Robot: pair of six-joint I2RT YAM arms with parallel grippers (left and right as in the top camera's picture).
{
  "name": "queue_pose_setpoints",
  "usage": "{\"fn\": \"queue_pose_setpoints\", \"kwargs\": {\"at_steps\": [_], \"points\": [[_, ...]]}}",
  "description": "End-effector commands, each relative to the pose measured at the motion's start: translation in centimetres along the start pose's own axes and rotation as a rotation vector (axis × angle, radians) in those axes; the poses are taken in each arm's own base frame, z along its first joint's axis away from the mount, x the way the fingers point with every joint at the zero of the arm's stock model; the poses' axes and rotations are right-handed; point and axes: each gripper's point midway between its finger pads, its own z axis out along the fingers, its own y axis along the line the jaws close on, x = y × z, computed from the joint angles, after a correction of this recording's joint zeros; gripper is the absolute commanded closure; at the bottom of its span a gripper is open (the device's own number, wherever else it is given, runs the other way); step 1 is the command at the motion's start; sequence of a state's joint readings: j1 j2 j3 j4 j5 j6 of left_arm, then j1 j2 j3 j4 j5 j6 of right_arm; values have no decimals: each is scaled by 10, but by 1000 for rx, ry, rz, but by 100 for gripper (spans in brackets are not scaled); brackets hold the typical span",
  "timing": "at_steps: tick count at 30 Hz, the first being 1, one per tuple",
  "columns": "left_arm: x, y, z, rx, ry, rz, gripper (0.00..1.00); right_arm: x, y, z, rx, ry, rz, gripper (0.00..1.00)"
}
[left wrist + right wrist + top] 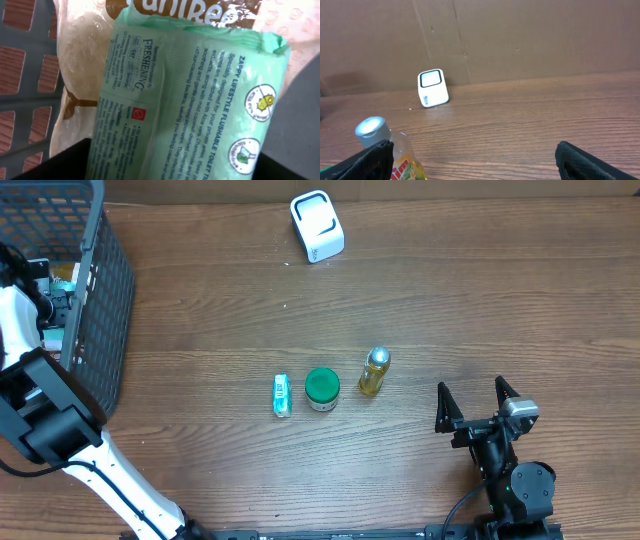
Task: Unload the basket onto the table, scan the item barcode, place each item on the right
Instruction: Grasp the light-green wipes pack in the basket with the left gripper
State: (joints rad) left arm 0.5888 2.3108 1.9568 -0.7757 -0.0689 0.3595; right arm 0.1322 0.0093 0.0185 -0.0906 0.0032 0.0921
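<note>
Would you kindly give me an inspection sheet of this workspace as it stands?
Surface: brown wooden table.
Job's things: white scanner at far edge; green wipes packet in grey basket.
Clutter: teal tube, green-lidded jar, yellow bottle in a row.
Hands: left hand in basket at packet, grip unclear; right hand open, empty.
Cables: black cable by right arm.
Surroundings: cardboard wall.

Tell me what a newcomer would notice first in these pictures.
A mint-green pack of toilet wipes fills the left wrist view, lying in the grey basket at the left of the table. Mid-table, a small tube, a green-lidded jar and a yellow bottle sit in a row, with a white scanner at the far edge.
</note>
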Motion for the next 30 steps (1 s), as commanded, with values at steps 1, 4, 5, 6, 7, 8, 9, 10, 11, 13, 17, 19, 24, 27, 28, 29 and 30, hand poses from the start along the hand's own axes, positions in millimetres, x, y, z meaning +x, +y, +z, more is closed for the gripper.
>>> {"fn": "queue_pose_setpoints", "kwargs": {"at_steps": [1, 4, 5, 6, 7, 8, 9, 10, 11, 13, 17, 19, 24, 27, 28, 29, 30], "points": [[8, -3, 12, -10, 34, 7, 7, 3, 0, 0, -2, 0, -7, 0], [7, -1, 12, -21, 31, 7, 0, 3, 0, 0, -2, 0, -7, 0], [8, -1, 13, -22, 33, 7, 0, 3, 0, 0, -2, 0, -7, 0], [9, -1, 13, -22, 35, 7, 0, 3, 0, 0, -2, 0, -7, 0], [10, -2, 15, -21, 37, 7, 0, 3, 0, 0, -2, 0, -7, 0], [12, -2, 16, -24, 41, 8, 0, 3, 0, 0, -2, 0, -7, 0], [14, -1, 17, -34, 46, 8, 0, 3, 0, 0, -2, 0, -7, 0], [16, 1, 19, -51, 53, 6, 0, 3, 0, 0, -2, 0, -7, 0], [18, 4, 20, -70, 58, -7, 0, 3, 0, 0, -2, 0, -7, 0], [24, 8, 23, -104, 75, -30, 0, 3, 0, 0, -2, 0, -7, 0], [36, 3, 32, -96, 94, -39, 3, 3, 0, 0, -2, 0, -7, 0], [43, 0, 38, -92, 105, -37, 23, 3, 0, 0, -2, 0, -7, 0], [53, -5, 44, -82, 127, -34, 68, 3, 0, 0, -2, 0, -7, 0], [42, 0, 32, -93, 97, -39, 78, 3, 0, 0, -2, 0, -7, 0], [35, 3, 25, -100, 76, -44, 80, 3, 0, 0, -2, 0, -7, 0], [25, 8, 15, -110, 46, -67, 81, 3, 0, 0, -2, 0, -7, 0], [16, 12, 4, -119, 15, -88, 82, 2, 0, 0, -2, -1, -7, 0]]}}
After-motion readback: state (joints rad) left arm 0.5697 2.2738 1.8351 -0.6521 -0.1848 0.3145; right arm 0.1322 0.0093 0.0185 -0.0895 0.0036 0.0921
